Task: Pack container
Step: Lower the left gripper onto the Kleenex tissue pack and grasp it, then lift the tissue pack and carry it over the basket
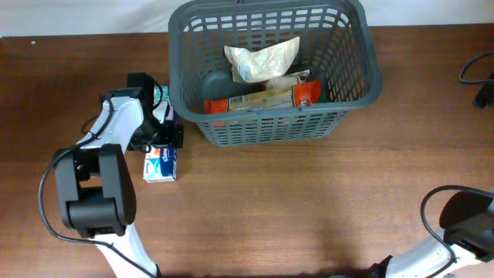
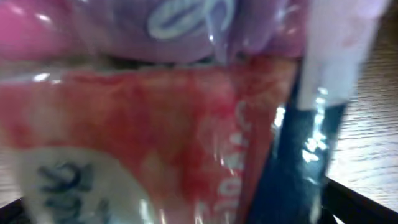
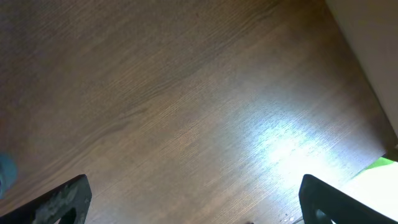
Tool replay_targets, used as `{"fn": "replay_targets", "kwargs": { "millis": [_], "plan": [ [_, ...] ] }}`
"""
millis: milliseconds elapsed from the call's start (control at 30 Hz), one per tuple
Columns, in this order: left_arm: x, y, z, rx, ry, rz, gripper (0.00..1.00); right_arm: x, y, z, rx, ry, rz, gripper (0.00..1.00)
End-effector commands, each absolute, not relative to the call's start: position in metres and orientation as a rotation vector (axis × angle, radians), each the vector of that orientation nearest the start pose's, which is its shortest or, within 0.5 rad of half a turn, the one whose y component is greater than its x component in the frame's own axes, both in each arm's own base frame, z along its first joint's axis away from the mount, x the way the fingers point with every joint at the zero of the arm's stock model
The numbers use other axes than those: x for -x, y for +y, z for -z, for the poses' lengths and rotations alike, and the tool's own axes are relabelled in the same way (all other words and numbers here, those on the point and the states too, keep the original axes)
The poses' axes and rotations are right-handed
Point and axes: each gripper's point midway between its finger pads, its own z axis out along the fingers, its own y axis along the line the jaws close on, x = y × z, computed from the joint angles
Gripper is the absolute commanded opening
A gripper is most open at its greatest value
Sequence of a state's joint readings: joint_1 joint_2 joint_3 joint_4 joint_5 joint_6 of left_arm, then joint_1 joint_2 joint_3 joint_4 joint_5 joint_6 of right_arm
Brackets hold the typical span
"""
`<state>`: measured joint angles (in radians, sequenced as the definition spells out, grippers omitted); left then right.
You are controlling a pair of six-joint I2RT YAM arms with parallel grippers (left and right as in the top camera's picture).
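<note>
Container (image 1: 356,54) is sitting at upper centre of the overhead frame on the table (image 1: 309,201), carrying a pale crinkled bag (image 1: 262,60) and red-orange packs (image 1: 266,99). Left gripper (image 1: 164,131) is hovering just left of it over a small blue-white packet (image 1: 160,164). Its jaws are standing wide, and I cannot tell contact. Its wrist view is showing mostly blurred pink-red, purple and dark-blue wrapping (image 2: 155,137). At lower right, I am seeing the right gripper (image 3: 193,202) spread wide over bare table.

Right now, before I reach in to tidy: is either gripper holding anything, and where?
Nothing held, seemingly: left gripper stands open over the plastic-wrapped packet; right gripper open, empty.
</note>
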<state>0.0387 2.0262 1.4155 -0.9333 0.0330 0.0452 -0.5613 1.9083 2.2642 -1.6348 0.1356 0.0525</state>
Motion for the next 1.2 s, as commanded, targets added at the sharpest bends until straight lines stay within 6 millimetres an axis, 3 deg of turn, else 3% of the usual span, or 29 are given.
{"fn": "replay_targets", "kwargs": {
  "millis": [0,100,433,633,833,1000,1067,1167],
  "plan": [
    [-0.372,0.011,-0.004,-0.066,3.141,0.045,0.99,-0.314,-0.225,-0.271,-0.91,2.728,0.288,0.99],
    [-0.372,0.011,-0.004,-0.066,3.141,0.046,0.98,-0.314,-0.225,-0.271,-0.91,2.728,0.288,0.99],
    [-0.373,0.011,-0.004,-0.066,3.139,0.045,0.61,-0.314,-0.225,-0.271,-0.91,2.728,0.288,0.99],
    [-0.375,0.011,-0.005,-0.066,3.133,0.044,0.02,-0.314,-0.225,-0.271,-0.91,2.728,0.288,0.98],
    [-0.388,0.014,-0.019,-0.058,3.1,0.034,0.02,-0.314,-0.225,-0.271,-0.91,2.728,0.288,0.99],
    [-0.42,0.038,-0.062,0.043,2.996,-0.003,0.02,-0.314,-0.225,-0.271,-0.91,2.728,0.288,0.99],
    [-0.435,0.055,-0.092,0.146,2.926,-0.01,0.01,-0.314,-0.225,-0.271,-0.91,2.728,0.288,0.99],
    [-0.454,0.091,-0.151,0.313,2.773,-0.029,0.02,-0.314,-0.225,-0.271,-0.91,2.728,0.288,0.99]
  ]
}}
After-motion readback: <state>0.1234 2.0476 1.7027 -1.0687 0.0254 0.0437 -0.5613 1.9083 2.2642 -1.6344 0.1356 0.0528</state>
